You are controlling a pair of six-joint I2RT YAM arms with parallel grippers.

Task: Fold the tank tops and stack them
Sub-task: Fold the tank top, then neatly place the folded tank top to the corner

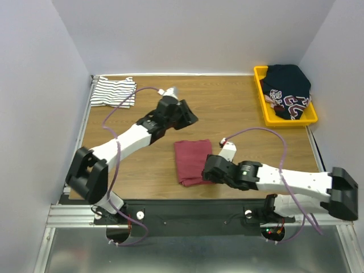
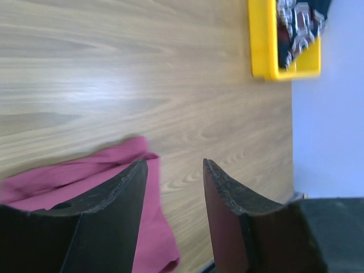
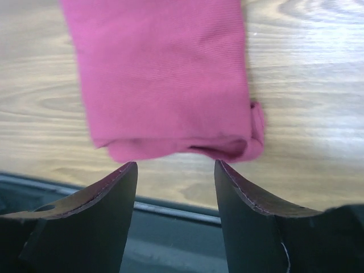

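Observation:
The maroon tank top (image 1: 191, 161) lies folded in a small rectangle near the table's front middle; it also shows in the left wrist view (image 2: 68, 176) and the right wrist view (image 3: 165, 79). The striped white tank top (image 1: 114, 91) lies folded at the back left corner. My left gripper (image 1: 190, 116) is open and empty, held above the table behind the maroon top. My right gripper (image 1: 208, 169) is open and empty beside the maroon top's right front edge, its fingers (image 3: 96, 210) apart from the cloth.
A yellow bin (image 1: 267, 105) at the back right holds dark printed clothing (image 1: 290, 91); it also shows in the left wrist view (image 2: 264, 45). The table's front edge and a metal rail (image 1: 187, 207) run just below the maroon top.

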